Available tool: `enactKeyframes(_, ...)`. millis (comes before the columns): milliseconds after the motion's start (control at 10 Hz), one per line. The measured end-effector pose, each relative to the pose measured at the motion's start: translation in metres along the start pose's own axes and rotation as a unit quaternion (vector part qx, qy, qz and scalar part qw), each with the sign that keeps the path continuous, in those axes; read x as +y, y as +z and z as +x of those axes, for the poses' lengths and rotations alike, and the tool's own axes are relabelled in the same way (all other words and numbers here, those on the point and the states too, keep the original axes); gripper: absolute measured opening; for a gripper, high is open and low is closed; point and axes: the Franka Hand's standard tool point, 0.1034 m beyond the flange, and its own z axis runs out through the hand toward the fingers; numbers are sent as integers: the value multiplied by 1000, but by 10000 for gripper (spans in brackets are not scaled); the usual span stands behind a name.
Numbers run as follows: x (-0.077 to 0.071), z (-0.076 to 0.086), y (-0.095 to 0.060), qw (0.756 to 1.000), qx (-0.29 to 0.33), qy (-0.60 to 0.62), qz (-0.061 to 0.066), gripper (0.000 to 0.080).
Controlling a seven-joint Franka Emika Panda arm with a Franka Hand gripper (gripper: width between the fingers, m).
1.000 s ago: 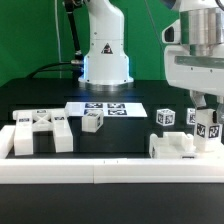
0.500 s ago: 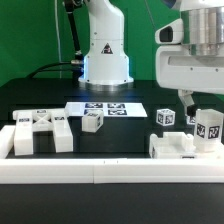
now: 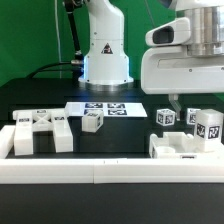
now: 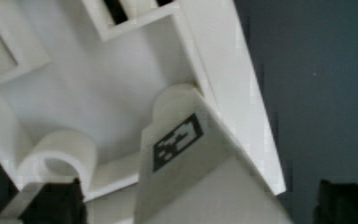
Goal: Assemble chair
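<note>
Jaws stand wide apart and grip nothing: in the wrist view the two dark fingertips [image 4: 30,205] sit at opposite edges of the picture, with only white plastic between them. Seen from the exterior view, the gripper [image 3: 192,100] hangs under the arm's large white hand, on the exterior view's right, just above a cluster of chair pieces and apart from them. Unassembled, the chair [image 3: 176,146] lies as loose white parts on a black table [image 3: 140,100]. Below the gripper, three small tagged blocks [image 3: 193,118] stand in a row, each showing a square black-and-white marker. A chunky stepped piece [image 3: 170,148] rests just in front of them. Well apart, on the exterior view's left, sits a wide flat piece [image 3: 40,130] with tags on its top. A single small tagged cube [image 3: 93,121] stands between the two groups. The marker board [image 3: 105,107] lies flat just behind that cube. A long low white rail [image 3: 110,172] runs along the front of the table. In the wrist view, a flat-sided white part with a tag [image 4: 176,142] stands close under the camera, touching a flat slanted white panel [image 4: 202,60].
</note>
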Motion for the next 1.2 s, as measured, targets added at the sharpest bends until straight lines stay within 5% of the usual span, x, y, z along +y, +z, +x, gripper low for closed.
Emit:
enactKeyframes(700, -1, -1, 1, 975, 5, -222, -23, 649)
enactKeyframes(1000, -1, -1, 1, 978, 5, -207, -23, 289)
enactKeyframes(1200, -2, -2, 1, 987, 6, -159, -22, 289)
